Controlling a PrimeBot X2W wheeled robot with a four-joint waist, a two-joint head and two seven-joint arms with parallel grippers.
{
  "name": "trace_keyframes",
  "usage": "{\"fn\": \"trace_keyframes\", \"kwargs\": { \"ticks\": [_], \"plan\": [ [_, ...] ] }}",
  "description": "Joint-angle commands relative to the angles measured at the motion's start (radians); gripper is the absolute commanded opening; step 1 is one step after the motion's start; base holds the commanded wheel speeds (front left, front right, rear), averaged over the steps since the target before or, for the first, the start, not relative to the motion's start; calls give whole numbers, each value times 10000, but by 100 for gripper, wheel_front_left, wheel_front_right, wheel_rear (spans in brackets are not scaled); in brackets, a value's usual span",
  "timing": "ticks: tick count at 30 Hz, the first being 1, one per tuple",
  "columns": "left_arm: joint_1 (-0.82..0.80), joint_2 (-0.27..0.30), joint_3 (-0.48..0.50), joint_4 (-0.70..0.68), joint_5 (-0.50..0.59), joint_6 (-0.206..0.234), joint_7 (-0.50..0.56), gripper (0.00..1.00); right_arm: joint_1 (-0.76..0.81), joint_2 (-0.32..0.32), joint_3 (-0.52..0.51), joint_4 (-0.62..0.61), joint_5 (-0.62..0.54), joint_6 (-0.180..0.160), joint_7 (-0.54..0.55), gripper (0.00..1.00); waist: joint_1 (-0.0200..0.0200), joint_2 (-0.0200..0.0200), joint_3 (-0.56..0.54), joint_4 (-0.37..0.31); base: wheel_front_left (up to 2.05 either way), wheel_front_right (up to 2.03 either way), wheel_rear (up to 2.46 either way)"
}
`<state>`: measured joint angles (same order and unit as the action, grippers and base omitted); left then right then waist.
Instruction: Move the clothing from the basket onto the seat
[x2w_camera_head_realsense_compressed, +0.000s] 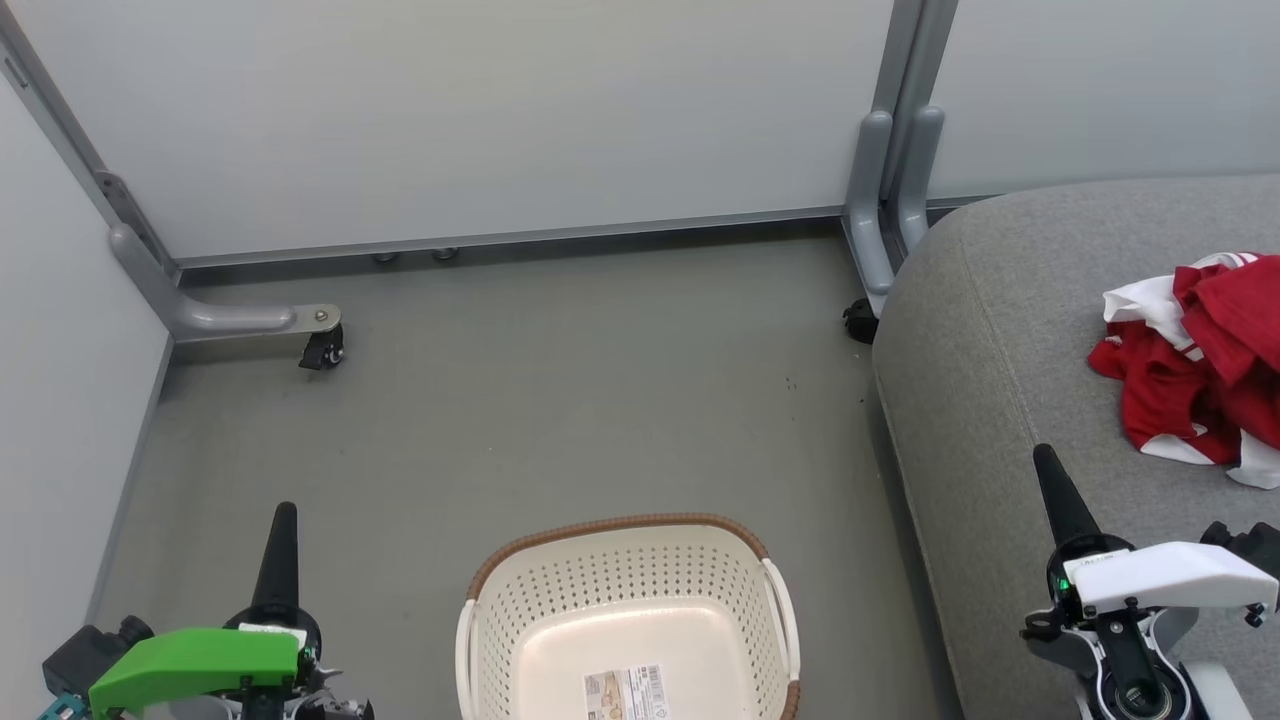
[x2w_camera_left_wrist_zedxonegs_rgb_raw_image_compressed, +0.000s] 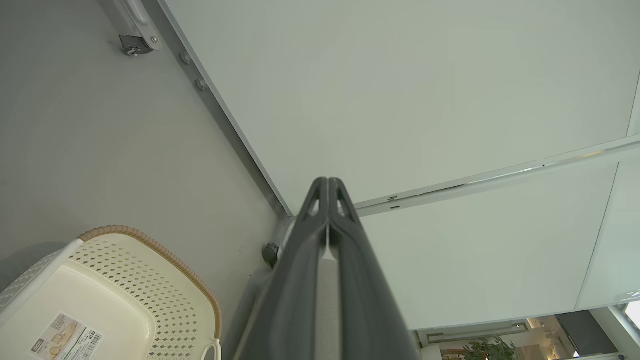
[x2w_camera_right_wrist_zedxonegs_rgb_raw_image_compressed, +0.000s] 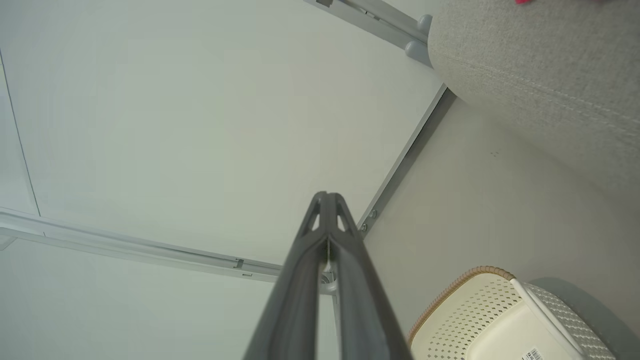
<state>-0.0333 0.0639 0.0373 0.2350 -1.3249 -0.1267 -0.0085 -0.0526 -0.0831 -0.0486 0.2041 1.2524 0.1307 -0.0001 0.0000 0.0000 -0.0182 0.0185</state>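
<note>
A crumpled heap of bright red fabric clothing with white stripes and trim (x2w_camera_head_realsense_compressed: 1200, 370) lies on top of the large grey upholstered seat (x2w_camera_head_realsense_compressed: 1000, 330), at the right side of the head view, where the picture's border cuts it off. The small cream-white perforated plastic basket with a brown woven-look rim (x2w_camera_head_realsense_compressed: 620, 522) stands on the grey floor (x2w_camera_head_realsense_compressed: 600, 380) just left of the seat. A paper label (x2w_camera_head_realsense_compressed: 627, 692) lies on its bottom and no garment is visible in it, so the move does not look finished. The left fingers (x2w_camera_head_realsense_compressed: 283, 540) are clenched on nothing, left of the basket. The right fingers (x2w_camera_head_realsense_compressed: 1058, 495) are likewise pressed together and empty, above the seat near the clothing. The main risk is a careless sweep of the right arm, which could snag the loose fabric and drag it off the cushion. How near the heap lies to the seat's far edge cannot be told, so a slide off that side is possible too.
</note>
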Motion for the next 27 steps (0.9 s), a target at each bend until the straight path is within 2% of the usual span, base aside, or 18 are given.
{"fn": "trace_keyframes", "kwargs": {
  "ticks": [1, 27],
  "plan": [
    [-267, 86, 90, -26, -222, -46, 79, 0, -242, -17, -51, -19, 250, 4, 69, 0, 0, 0, 6, -5, 0, 0, 0],
    [-602, 64, 385, 53, -1949, -56, 686, 0, -439, 140, -341, 246, 2353, 3, 669, 0, 0, 0, 120, -104, 0, 0, 0]
  ]
}}
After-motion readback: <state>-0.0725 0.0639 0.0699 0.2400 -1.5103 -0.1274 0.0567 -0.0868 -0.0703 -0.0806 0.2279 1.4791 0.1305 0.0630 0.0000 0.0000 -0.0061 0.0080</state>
